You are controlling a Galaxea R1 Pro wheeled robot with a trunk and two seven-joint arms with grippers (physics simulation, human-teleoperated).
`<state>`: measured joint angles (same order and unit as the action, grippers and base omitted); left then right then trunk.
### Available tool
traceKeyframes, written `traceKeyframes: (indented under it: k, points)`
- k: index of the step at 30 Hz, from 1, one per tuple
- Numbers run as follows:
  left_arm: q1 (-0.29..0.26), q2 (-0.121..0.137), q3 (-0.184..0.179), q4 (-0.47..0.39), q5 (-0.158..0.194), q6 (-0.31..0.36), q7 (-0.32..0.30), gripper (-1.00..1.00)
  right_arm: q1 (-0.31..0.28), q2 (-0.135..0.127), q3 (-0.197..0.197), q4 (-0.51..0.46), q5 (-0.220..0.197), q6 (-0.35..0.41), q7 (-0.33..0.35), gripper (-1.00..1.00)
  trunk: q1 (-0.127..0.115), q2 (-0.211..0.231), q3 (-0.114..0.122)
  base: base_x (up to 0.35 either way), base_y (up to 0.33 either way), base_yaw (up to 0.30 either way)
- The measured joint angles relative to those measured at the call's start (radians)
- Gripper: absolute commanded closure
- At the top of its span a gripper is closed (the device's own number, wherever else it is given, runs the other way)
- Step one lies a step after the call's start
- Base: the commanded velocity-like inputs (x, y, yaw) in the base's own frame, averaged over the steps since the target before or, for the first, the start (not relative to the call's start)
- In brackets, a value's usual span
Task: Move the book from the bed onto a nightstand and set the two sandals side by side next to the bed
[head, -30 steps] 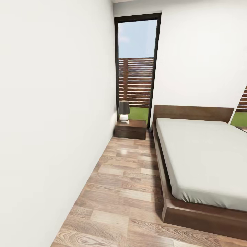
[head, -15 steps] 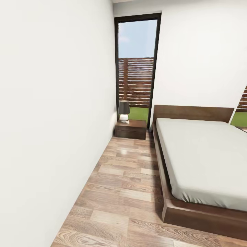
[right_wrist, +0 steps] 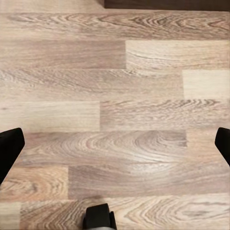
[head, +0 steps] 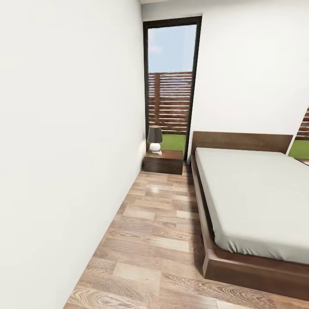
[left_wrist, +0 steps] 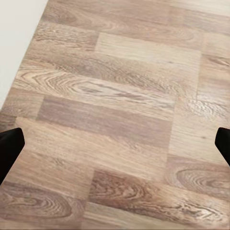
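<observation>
White wall (head: pixel 64 150) takes the left of the head view; wood-plank floor (head: pixel 159 223) runs as a lane between it and the bed (head: pixel 253 201). Judgement: robot stands in the lane facing the headboard, arms hanging low, a travelling posture rather than a reaching one.

Far end of lane: nightstand (head: pixel 163 161) in the corner below the tall window (head: pixel 171 86), just beside the headboard end of the bed. A small lamp (head: pixel 155 139) sits on the left part of its top; the rest of the top looks free, which would suit the book.

Bed: grey mattress bare over all that is visible. No book seen on it, no sandals seen on the floor lane. Right part of the bed is cut off by the frame edge, so the book may lie there; cannot tell. A sliver of a second window (head: pixel 301 137) shows at the right edge.

Left gripper (left_wrist: pixel 115 143): wide apart, holding nothing, dark fingertips (left_wrist: pixel 9 146) at the frame edges, planks beneath.

Right gripper (right_wrist: pixel 115 146): likewise spread wide and unloaded over planks. Dark band at one edge is probably the bed frame. A small dark part (right_wrist: pixel 99 216) between the fingers: unidentified.
</observation>
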<state>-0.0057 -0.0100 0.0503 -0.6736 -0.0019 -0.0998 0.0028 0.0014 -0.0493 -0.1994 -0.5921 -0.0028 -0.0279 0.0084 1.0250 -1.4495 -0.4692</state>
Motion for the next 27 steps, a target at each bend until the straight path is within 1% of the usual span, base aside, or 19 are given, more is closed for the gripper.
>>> traceKeyframes:
  k: [7,12,15,27]
  points:
    - [0.000,-0.001,-0.002,0.005,-0.001,-0.001,0.000,-1.00,0.000,0.000,0.000,0.002,0.000,-0.002,-0.001,-1.00,0.000,0.000,0.000,0.000,0.000,0.000]
    - [0.000,-0.001,-0.002,0.006,-0.002,-0.002,0.000,-1.00,0.000,0.000,-0.001,0.003,0.000,-0.029,-0.003,-1.00,0.000,0.000,0.000,0.062,0.000,0.000]
    - [0.000,-0.001,-0.002,0.006,-0.002,-0.002,0.000,-1.00,0.000,0.000,-0.001,0.005,0.000,-0.040,-0.005,-1.00,0.000,0.000,0.000,0.221,0.000,0.000]
    - [0.000,-0.001,-0.002,0.006,-0.002,-0.002,0.000,-1.00,0.000,0.002,0.001,0.005,0.000,-0.044,-0.006,-1.00,0.000,0.000,0.000,0.287,0.000,0.000]
